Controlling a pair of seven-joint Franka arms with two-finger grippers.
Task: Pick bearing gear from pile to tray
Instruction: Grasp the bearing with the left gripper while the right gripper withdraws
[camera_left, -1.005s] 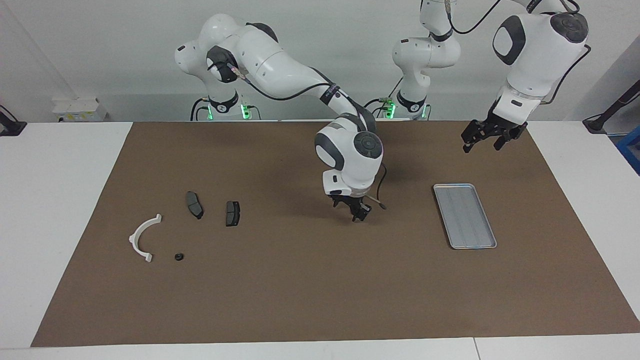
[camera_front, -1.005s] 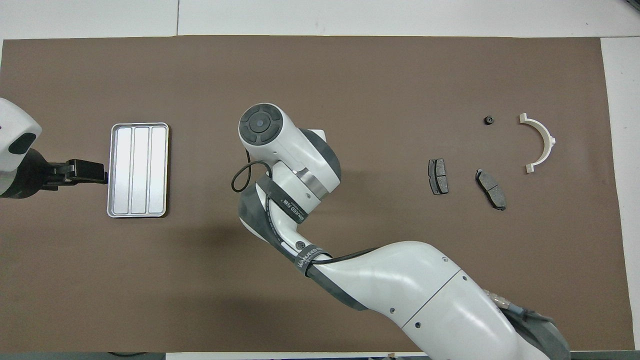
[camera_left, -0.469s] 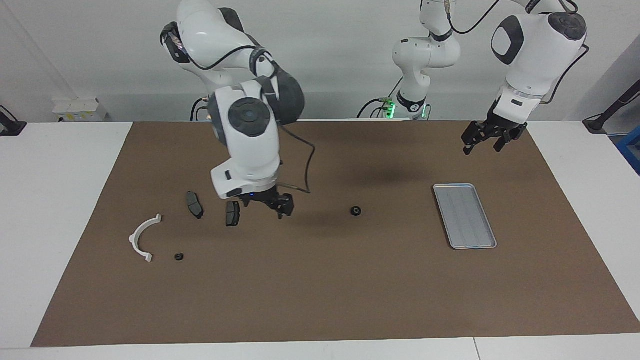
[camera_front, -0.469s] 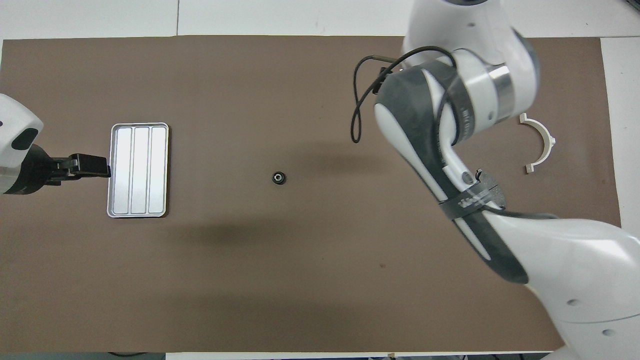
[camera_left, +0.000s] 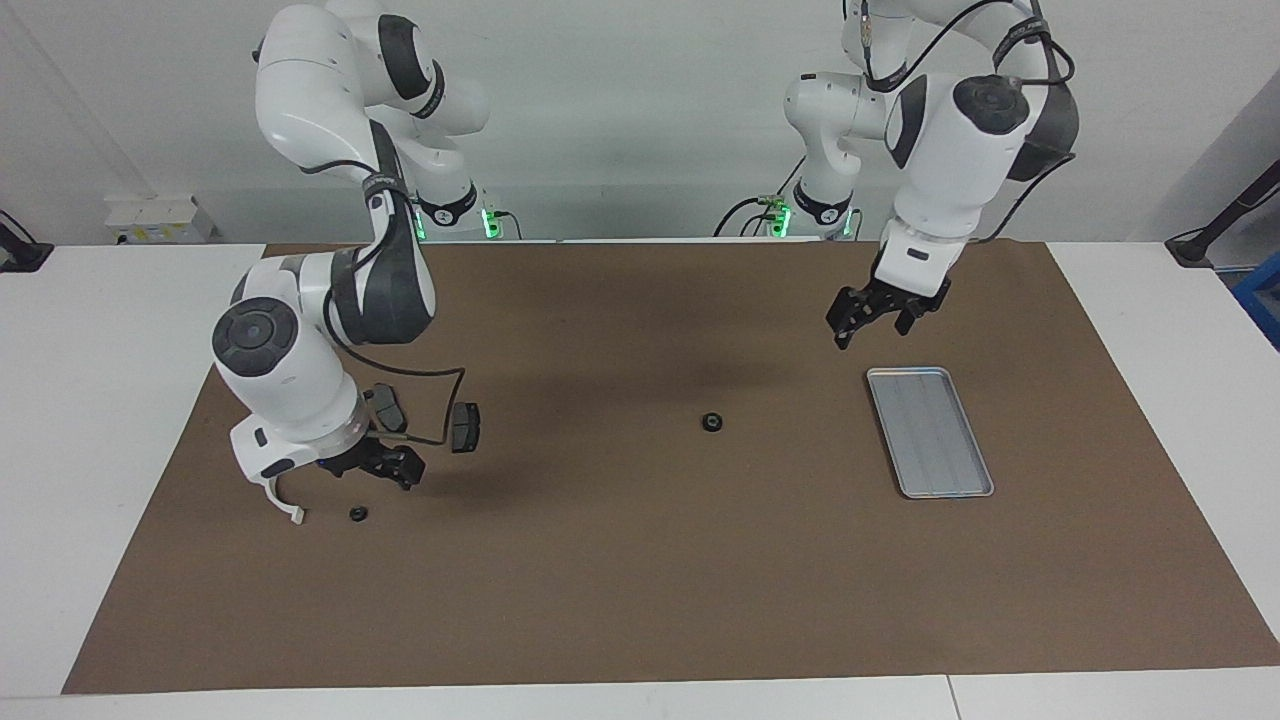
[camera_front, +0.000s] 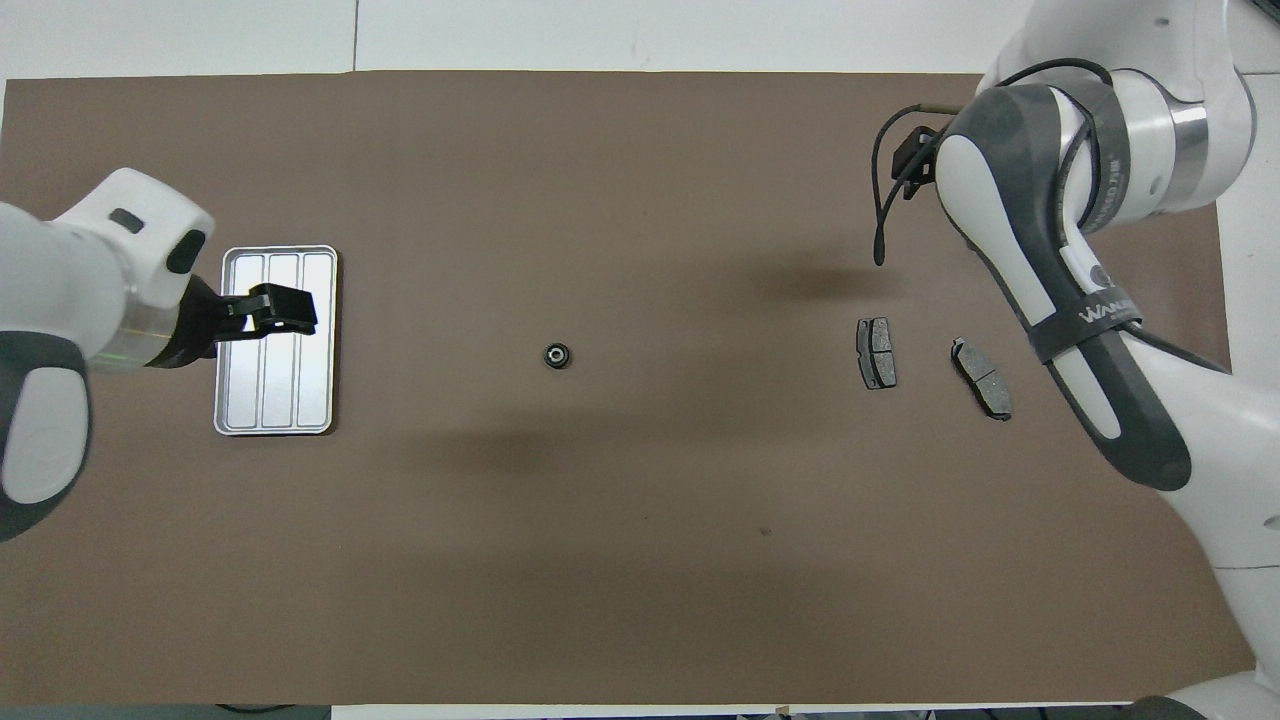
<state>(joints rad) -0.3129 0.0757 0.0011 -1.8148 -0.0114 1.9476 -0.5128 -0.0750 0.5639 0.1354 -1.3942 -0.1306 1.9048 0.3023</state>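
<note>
A small black bearing gear (camera_left: 711, 422) lies alone on the brown mat (camera_left: 640, 600), about midway along the table, well apart from both the tray and the pile. The silver tray (camera_left: 930, 431) sits toward the left arm's end of the table and holds no part. The pile lies toward the right arm's end: two dark brake pads (camera_left: 465, 427) side by side, a white half-ring bracket (camera_left: 283, 500) largely covered by the right arm, and a second tiny black round piece (camera_left: 356, 514) just beside the bracket's end.

The right gripper (camera_left: 385, 466) hangs well above the mat, beyond the brake pads on the side away from the robots, jaws spread and empty. The left gripper (camera_left: 880, 315) hovers high above the table, close to the tray, fingers wide apart, holding nothing.
</note>
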